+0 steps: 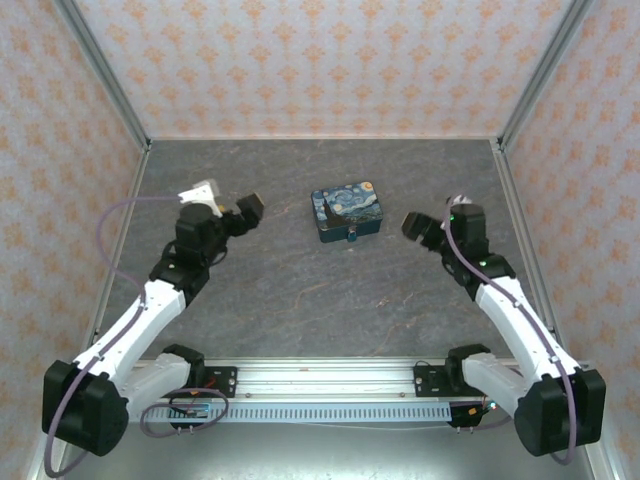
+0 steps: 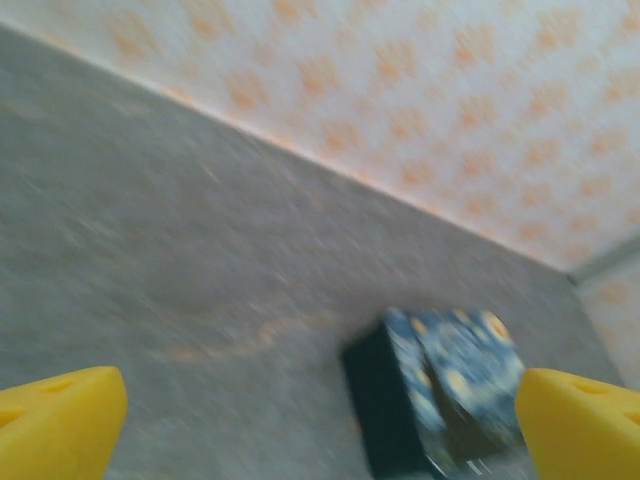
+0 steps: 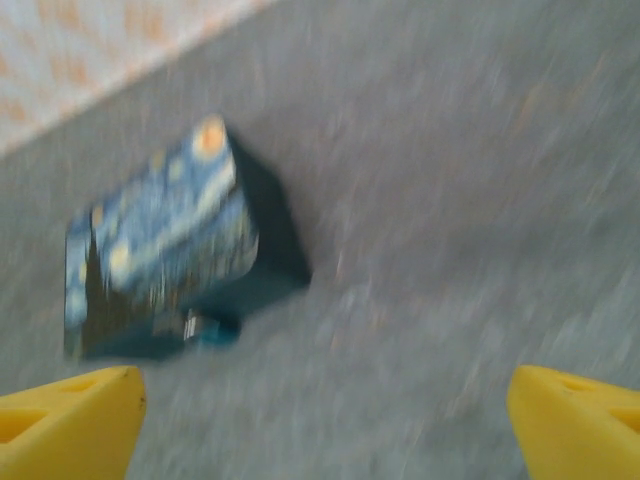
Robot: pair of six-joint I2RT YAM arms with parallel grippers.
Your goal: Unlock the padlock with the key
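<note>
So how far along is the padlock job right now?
Nothing looks done yet: the padlock sits at the front of the painted tin, untouched. Nothing is in hand; the left gripper and right gripper are open and empty, either side of the tin. Left: find the key, which I can't make out, pick it up, insert and turn it.

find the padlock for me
In the top view the padlock sits against the near side of the painted tin, near the middle of the table; the right wrist view shows it at the tin's lower edge.
</note>
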